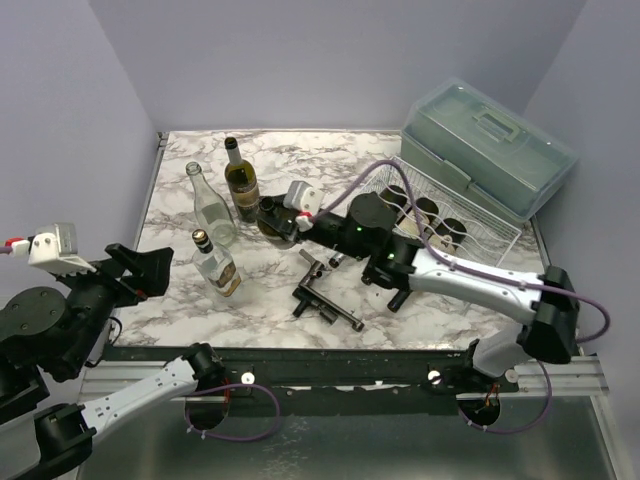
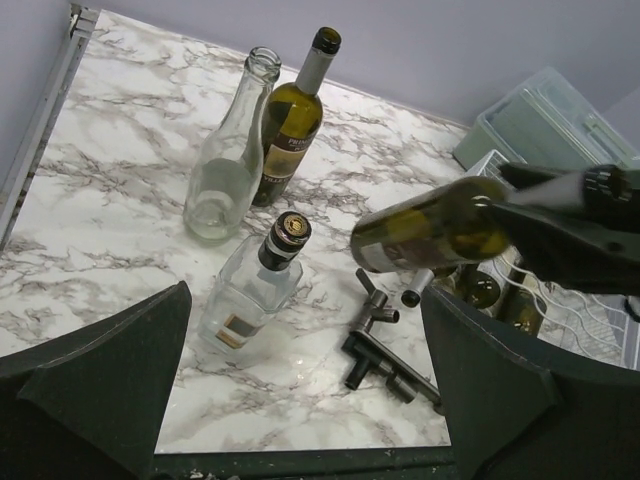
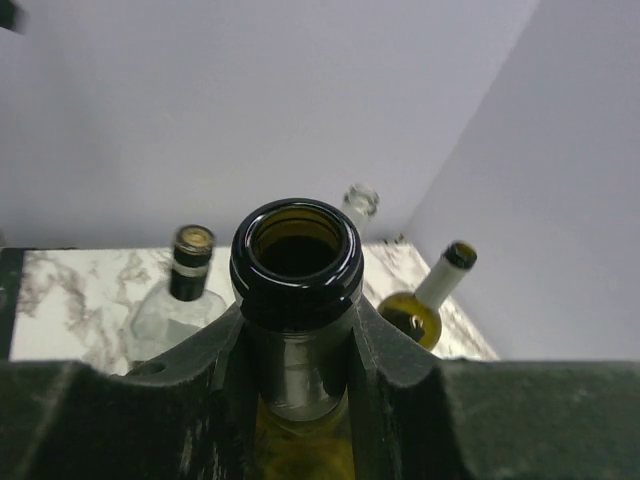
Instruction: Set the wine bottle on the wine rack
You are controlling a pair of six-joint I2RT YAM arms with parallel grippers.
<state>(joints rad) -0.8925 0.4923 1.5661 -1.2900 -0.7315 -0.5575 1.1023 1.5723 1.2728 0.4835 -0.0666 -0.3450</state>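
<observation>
**A:** A white, grey-veined marble tabletop (image 1: 260, 305) is filling the space between pale lavender walls (image 1: 300, 60). Where is the olive-green glass wine bottle (image 2: 430, 235) sitting?

**B:** It is hanging slightly tilted above the middle of the table, base pointing down. The right gripper (image 3: 298, 335) is clamping its neck, with both black fingers (image 3: 225, 345) pressing against the glass just below the open mouth.

**A:** And the rectangular silver wire wine rack (image 1: 480, 225)?

**B:** It is sitting at the right rear, just in front of a translucent grey-green lidded plastic box (image 1: 490, 145). Three dark bottles (image 1: 425, 212) are lying in its cradles. The held bottle is hanging to the rack's left, apart from it.

**A:** What is the left gripper (image 1: 140, 270) doing?

**B:** It is hovering at the table's left edge with its jaws spread wide, gripping nothing.

**A:** Anything else?

**B:** A tall clear glass bottle (image 1: 212, 205), a labelled green bottle (image 1: 241, 180) and a square clear bottle with a black cap (image 1: 217, 265) are standing at the left. A black metal tool (image 1: 325, 295) is lying near the front.
</observation>
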